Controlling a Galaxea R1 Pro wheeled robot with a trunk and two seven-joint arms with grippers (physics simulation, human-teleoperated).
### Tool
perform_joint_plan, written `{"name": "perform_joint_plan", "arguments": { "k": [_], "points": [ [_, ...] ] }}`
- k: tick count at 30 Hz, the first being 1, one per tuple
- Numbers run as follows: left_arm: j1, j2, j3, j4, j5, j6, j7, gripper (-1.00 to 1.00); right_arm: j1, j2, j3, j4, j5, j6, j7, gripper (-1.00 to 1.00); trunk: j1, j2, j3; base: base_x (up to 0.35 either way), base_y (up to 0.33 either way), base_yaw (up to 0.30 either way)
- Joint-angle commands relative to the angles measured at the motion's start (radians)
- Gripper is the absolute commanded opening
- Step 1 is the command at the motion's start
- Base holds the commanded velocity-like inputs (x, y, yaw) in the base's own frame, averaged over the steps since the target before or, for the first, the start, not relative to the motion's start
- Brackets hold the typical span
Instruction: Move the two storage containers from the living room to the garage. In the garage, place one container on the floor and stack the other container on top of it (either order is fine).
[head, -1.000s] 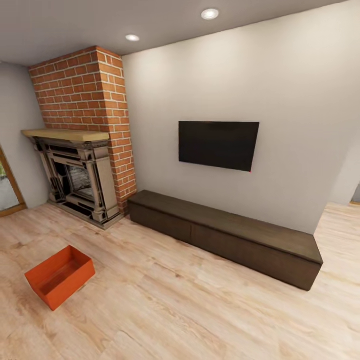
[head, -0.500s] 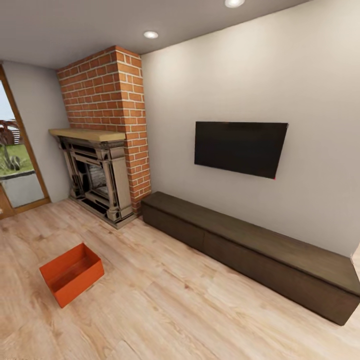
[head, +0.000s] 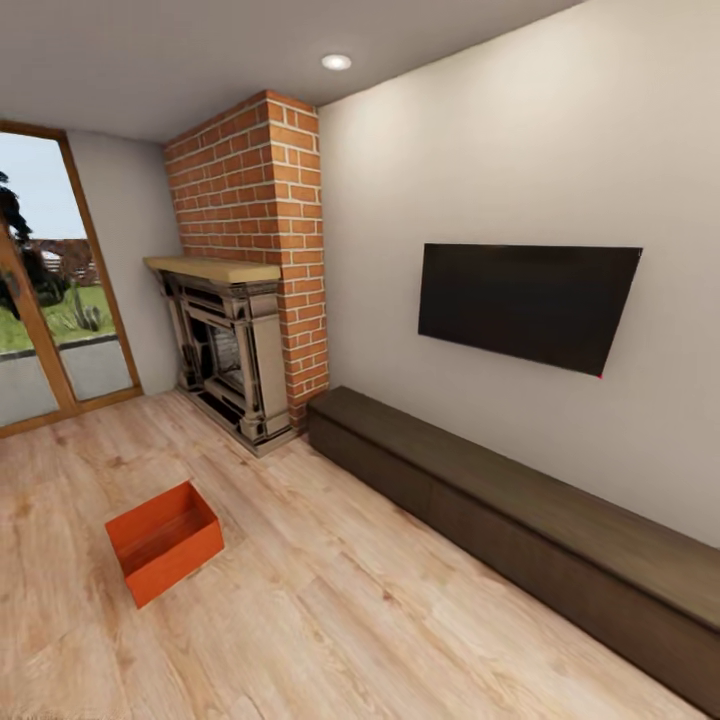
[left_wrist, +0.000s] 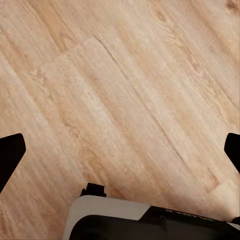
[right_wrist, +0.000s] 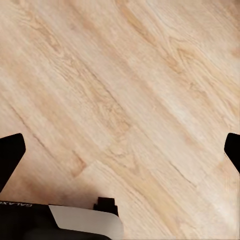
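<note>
One orange container (head: 165, 540) sits on the plank floor (head: 380, 610) low on your left, near the fireplace (head: 228, 355) — long axis skewed to you. Left gripper (left_wrist: 120, 147) and right gripper (right_wrist: 120, 147) both spread wide, empty, over bare planks; left arm's side is nearer.

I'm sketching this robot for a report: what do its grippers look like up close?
Both wrist views show the same build: black fingertips at the picture's two edges, and a rounded white shell over a black body. The right gripper's body bears small, mostly cut-off white lettering. No cables show.
</note>
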Motion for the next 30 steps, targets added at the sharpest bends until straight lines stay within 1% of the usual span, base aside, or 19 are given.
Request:
{"name": "perform_joint_plan", "arguments": {
  "k": [1, 4, 14, 30],
  "points": [
    [-0.001, 0.000, 0.007, 0.003, 0.003, -0.004, -0.008, 1.00, 0.000, 0.000, 0.007, 0.001, 0.001, -0.002, -0.002, 1.00, 0.001, -0.001, 0.000, 0.222, -0.144, 0.247],
    [-0.001, 0.000, 0.007, 0.003, 0.003, -0.004, -0.008, 1.00, 0.000, 0.000, 0.006, 0.001, 0.002, -0.002, -0.002, 1.00, 0.001, -0.001, 0.000, 0.141, -0.057, 0.247],
    [-0.001, 0.001, 0.007, 0.003, 0.004, -0.005, -0.008, 1.00, 0.000, -0.001, 0.006, 0.001, 0.002, -0.002, -0.002, 1.00, 0.001, -0.001, 0.000, 0.049, -0.007, 0.250],
    [-0.001, 0.002, 0.007, 0.003, 0.006, -0.004, -0.008, 1.00, 0.000, -0.001, 0.006, 0.001, 0.002, -0.002, -0.002, 1.00, 0.001, -0.001, 0.000, 0.305, 0.000, 0.258]
  ]
}}
